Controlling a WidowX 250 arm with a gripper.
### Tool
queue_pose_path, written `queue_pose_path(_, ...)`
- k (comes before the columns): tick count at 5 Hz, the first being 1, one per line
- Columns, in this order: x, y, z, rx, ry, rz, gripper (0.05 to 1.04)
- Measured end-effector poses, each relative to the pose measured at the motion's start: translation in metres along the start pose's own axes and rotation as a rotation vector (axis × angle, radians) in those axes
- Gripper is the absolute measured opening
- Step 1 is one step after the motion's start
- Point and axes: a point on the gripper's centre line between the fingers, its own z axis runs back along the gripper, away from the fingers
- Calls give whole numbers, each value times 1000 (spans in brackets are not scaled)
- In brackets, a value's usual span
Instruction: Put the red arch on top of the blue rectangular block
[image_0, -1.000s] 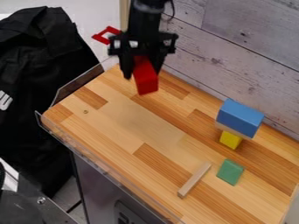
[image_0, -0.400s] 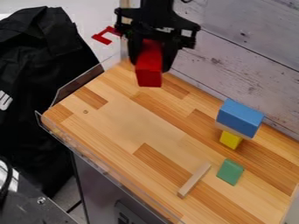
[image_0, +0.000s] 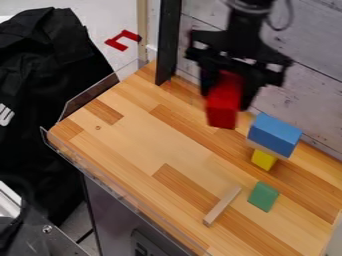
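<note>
Hanging right of upper centre, the gripper (image_0: 226, 99) is clamping the red piece (image_0: 223, 110). Blue block (image_0: 274, 132) is resting above yellow (image_0: 264, 159) at right. Wooden top (image_0: 140, 142) is filling the centre, plank wall (image_0: 307, 40) rising upper right, black cloth (image_0: 47, 75) draping left.

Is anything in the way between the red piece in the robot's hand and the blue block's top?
Nothing that I can see. The hand has the red piece up in the air, and nothing shows between it and the top of the blue block. The green block and wooden stick lie off to the side.
</note>
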Motion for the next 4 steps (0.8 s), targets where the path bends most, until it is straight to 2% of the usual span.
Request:
queue_pose_path(1, 4, -13, -12, 38, 34, 233, 611)
queue_pose_path(2, 14, -25, -24, 82, 110, 416, 611)
queue_pose_path(3, 27, -33, -30, 132, 156, 648, 611)
queue_pose_path(4, 36, -38, -32, 130, 183, 846, 611)
